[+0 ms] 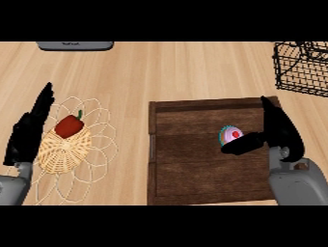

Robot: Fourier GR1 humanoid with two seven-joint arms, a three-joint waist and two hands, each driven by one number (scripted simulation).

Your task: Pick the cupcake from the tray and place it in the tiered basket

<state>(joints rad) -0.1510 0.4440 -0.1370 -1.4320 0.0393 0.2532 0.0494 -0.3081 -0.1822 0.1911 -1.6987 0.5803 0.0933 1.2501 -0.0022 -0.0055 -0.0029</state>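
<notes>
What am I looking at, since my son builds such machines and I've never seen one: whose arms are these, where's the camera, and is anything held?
One picture, taken as from the robot's head, looking down at a wooden counter. The grey forearms with black hands are its own. The left hand rests open at the left, beside a red pepper on a wicker mat. The right hand is open next to the cupcake, which sits on the dark tray; nothing is held. The black wire basket stands at the upper right.
</notes>
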